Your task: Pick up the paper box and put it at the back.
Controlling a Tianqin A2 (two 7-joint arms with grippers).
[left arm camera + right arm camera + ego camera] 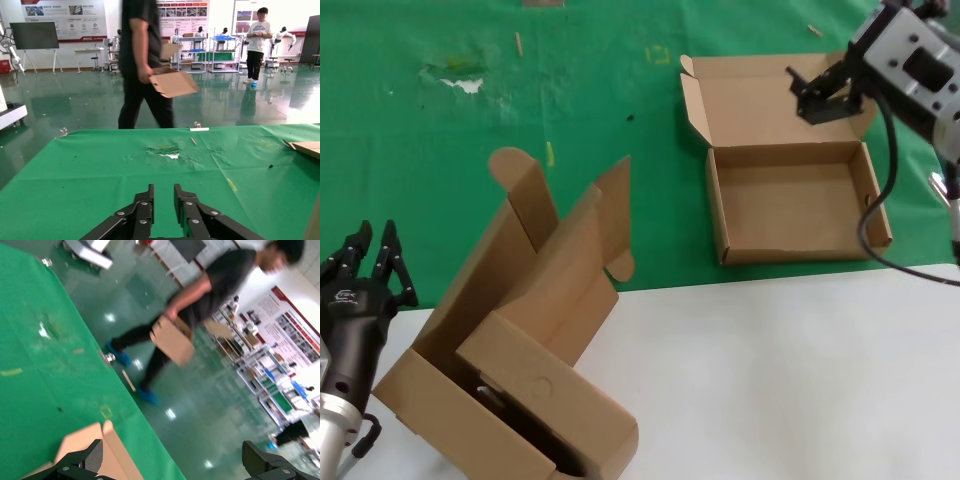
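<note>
The paper box (pixel 722 205) lies open on the green cloth (pixel 570 80) at the right, its lid (pixel 750 100) folded back flat, its tray empty. My right gripper (pixel 815 95) hovers over the lid, jaws wide open and empty. In the right wrist view the right gripper (pixel 170 465) shows only its fingertips, with a lid corner (pixel 85 440) by one finger. My left gripper (pixel 375 240) is parked at the near left beside the other boxes. In the left wrist view the left gripper (pixel 163 192) has its jaws a narrow gap apart, holding nothing.
Other brown cardboard boxes (pixel 520 340), wedged into one another with flaps up, stand at the near left across the edge of the white surface (pixel 800 380). The cloth has a torn scuff (pixel 460 78) and small yellow marks. A person (pixel 142 60) walks past behind the table.
</note>
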